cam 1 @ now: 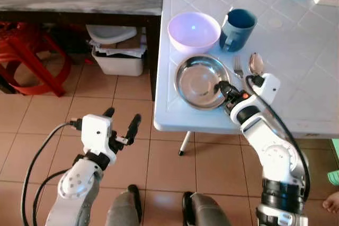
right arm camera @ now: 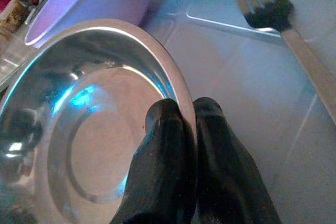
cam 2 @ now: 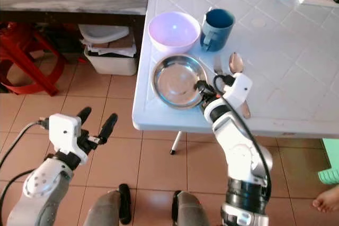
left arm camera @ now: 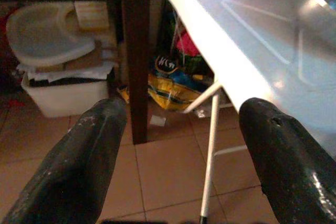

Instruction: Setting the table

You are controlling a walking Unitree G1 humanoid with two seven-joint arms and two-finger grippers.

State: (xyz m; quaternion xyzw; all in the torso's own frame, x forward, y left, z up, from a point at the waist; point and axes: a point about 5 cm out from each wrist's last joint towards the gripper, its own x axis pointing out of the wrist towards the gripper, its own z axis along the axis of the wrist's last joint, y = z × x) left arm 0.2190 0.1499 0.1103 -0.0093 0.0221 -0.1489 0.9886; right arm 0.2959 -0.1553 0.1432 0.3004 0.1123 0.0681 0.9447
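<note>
right pincer (right arm camera: pixel 184 124) clamped on the round steel plate's (cam 1: pixel 198 80) rim, centre frame; slide it gently, level, clear of the pink plastic bowl (cam 1: pixel 194 30).

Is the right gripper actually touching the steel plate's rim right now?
Touching. The right wrist view shows the right gripper pinching the steel plate rim, one finger on each side.

right gripper (right arm camera: pixel 188 124) pinched closed, arm extended forward; left gripper (cam 1: pixel 122 121) spread, held low

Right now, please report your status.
Right gripper shut on steel plate rim. Left gripper open, idle above floor. Fork and spoon beside plate, not blocking.
</note>
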